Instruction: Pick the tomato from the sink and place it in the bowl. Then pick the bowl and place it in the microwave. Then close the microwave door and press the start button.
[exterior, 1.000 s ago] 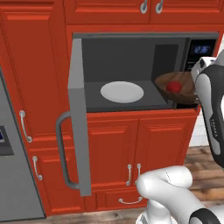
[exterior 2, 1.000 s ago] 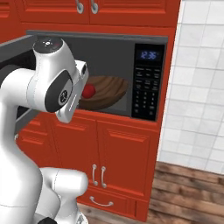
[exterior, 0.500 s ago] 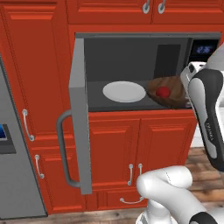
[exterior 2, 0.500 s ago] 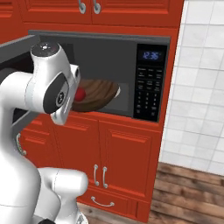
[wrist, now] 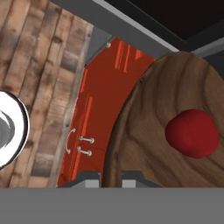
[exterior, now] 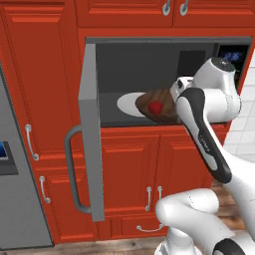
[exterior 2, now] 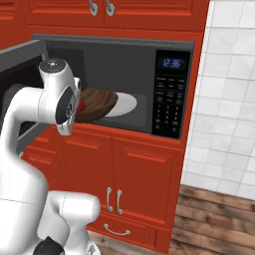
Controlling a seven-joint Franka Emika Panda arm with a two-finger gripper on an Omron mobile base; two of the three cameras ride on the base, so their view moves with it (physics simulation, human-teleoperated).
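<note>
The microwave [exterior: 164, 43] [exterior 2: 114, 44] stands open among red cabinets. At the mouth of its dark cavity is the brown wood-grain bowl [exterior: 160, 101] [exterior 2: 98, 102] [wrist: 166, 109], lapping over a flat white plate [exterior: 126, 104] [exterior 2: 127, 103]. The red tomato [exterior: 156, 107] [exterior 2: 81, 105] [wrist: 191, 133] lies inside the bowl. My gripper [wrist: 110, 180] is shut on the bowl's near rim, one fingertip on each side of it. The microwave door [exterior: 90, 124] [exterior 2: 21, 56] is swung out to the left, edge-on, with its curved bar handle [exterior: 71, 172].
The black keypad [exterior 2: 167, 102] with a blue display sits on the microwave's right side. A grey appliance [exterior: 11, 169] stands at the far left. Red cabinet doors [exterior 2: 144, 184] lie below, a white tiled wall [exterior 2: 229, 99] to the right, and wood floor [exterior 2: 219, 214] beneath.
The arm has carried the bowl with the tomato leftward along the microwave opening, from its right end to over the white plate. The gripper's hold has stayed the same.
</note>
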